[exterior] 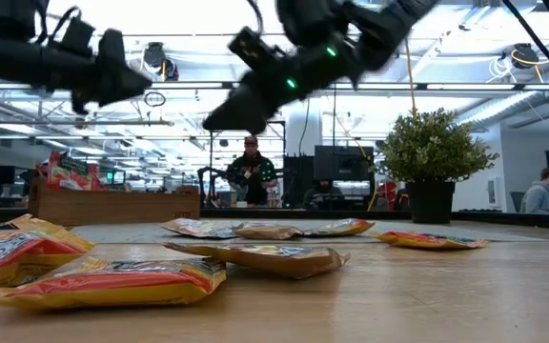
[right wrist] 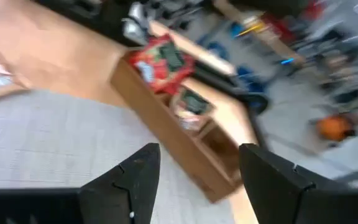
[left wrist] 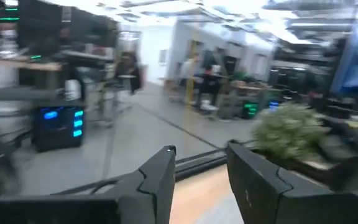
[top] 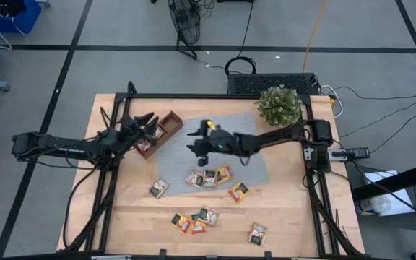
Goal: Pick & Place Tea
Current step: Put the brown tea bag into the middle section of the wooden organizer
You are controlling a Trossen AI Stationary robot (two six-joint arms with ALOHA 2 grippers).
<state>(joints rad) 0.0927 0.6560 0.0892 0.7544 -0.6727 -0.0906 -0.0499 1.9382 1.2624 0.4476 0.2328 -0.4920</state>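
Observation:
The tea lies as small red, orange and yellow sachets: a cluster [top: 209, 178] on the grey mat [top: 250, 163], and others [top: 193, 220] on the bare wood near the front. Two more sachets [right wrist: 163, 59] sit in the brown wooden tray [top: 167, 127] at the mat's far left corner. My left gripper [top: 149, 121] hangs open above the tray's left side, with nothing between its fingers [left wrist: 160, 177]. My right gripper [top: 196, 141] hovers open over the mat, just right of the tray [right wrist: 179, 152], and it too is empty.
A potted plant [top: 279, 105] stands at the table's far right corner. A black frame rail [top: 215, 95] runs along the far edge. One sachet [top: 257, 232] lies alone near the front right. People stand in the room beyond the table [exterior: 251, 167].

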